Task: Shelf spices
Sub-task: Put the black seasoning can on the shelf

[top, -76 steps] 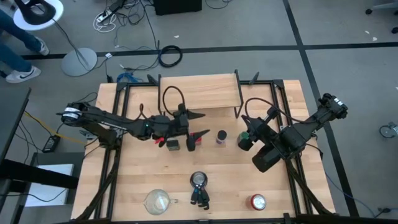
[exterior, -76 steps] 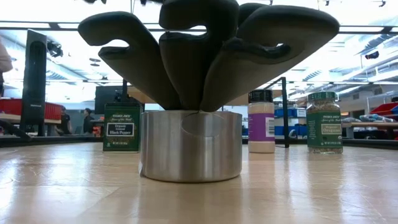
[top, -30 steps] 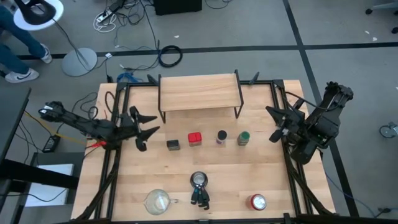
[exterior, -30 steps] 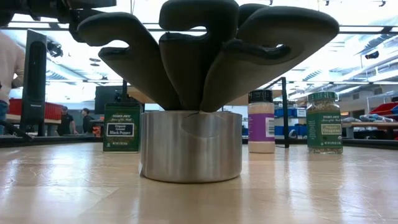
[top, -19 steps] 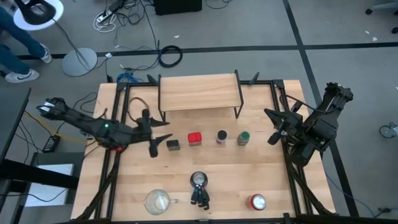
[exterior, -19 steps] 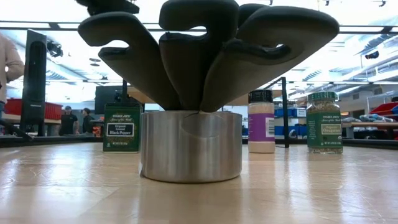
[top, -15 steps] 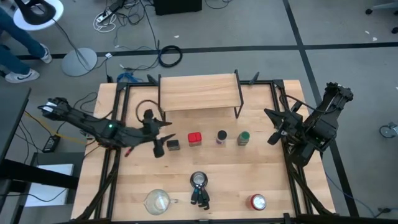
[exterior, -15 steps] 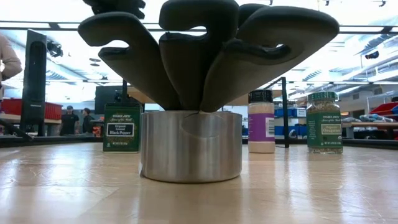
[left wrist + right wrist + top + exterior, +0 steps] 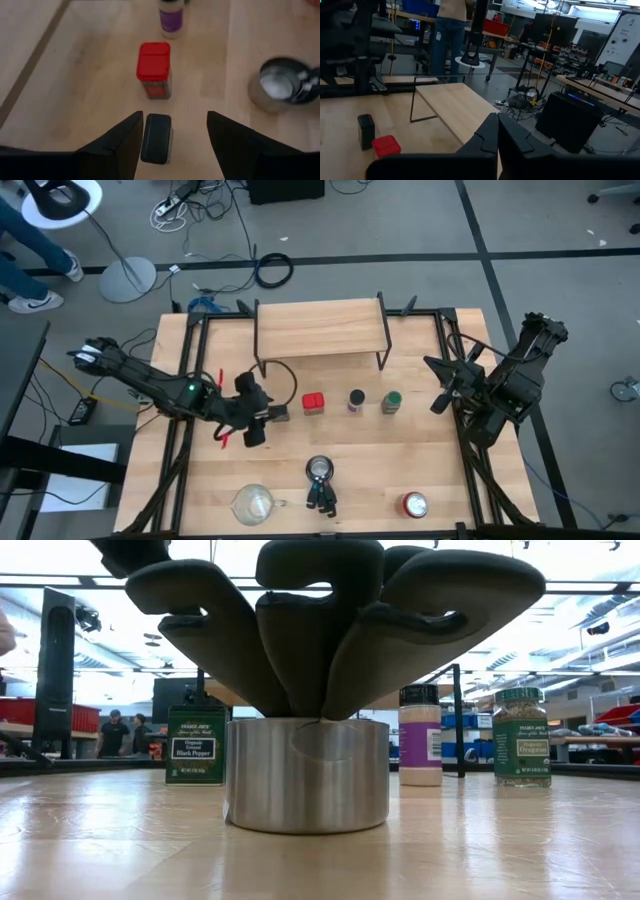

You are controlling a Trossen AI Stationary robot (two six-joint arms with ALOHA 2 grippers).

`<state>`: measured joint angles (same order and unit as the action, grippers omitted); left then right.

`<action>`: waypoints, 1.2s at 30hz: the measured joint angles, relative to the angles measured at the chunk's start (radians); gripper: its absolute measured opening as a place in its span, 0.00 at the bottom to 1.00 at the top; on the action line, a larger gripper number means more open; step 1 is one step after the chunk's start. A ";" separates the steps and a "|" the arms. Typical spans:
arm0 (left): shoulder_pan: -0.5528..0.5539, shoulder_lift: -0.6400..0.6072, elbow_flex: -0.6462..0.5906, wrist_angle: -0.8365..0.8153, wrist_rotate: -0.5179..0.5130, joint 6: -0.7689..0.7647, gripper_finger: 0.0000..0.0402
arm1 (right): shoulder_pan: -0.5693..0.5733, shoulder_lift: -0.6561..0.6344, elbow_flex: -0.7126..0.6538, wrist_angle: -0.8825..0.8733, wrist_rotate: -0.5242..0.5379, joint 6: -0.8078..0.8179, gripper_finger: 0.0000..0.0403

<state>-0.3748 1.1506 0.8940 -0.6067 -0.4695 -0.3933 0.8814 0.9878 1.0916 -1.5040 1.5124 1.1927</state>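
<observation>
Overhead, the left gripper (image 9: 262,420) hovered over the light wooden worktop (image 9: 350,480) right at the dark olive square tin (image 9: 279,413), its fingers parted, nothing held. That tin headed a row with the red square tin (image 9: 314,403), the purple-labelled dark-lidded jar (image 9: 356,400) and the green-lidded green jar (image 9: 391,401), all standing on the worktop in front of the low rack with a light wooden board top and thin black legs (image 9: 320,328). The right gripper (image 9: 436,383) waited at the worktop's right edge, well apart from the jars. Nearer the front stood a steel cup with dark measuring spoons (image 9: 320,471), a clear glass cup (image 9: 254,502) and a round silver-topped red can (image 9: 414,504). At table height, the steel cup (image 9: 306,774) filled the middle, with the olive tin (image 9: 196,745) behind on one side and both jars on the other. From the left wrist, the olive tin (image 9: 156,138) lay between the spread fingers (image 9: 120,145), untouched, the red tin (image 9: 154,69) beyond it. From the right wrist, the fingers (image 9: 490,137) were pressed together, empty.
</observation>
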 joint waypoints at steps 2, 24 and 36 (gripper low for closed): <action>0.000 0.021 0.000 -0.006 0.013 0.041 0.56 | 0.000 0.000 0.010 0.002 -0.005 0.000 0.01; 0.099 0.200 0.001 -0.096 0.099 0.020 0.81 | 0.000 0.000 0.019 0.078 -0.024 -0.124 0.01; 0.145 0.270 0.000 -0.058 0.174 0.084 0.81 | -0.001 0.000 0.019 0.077 -0.023 -0.140 0.00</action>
<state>-0.2303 1.4203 0.8944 -0.6645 -0.2951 -0.3092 0.8806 0.9882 1.1107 -1.4275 1.4889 1.0523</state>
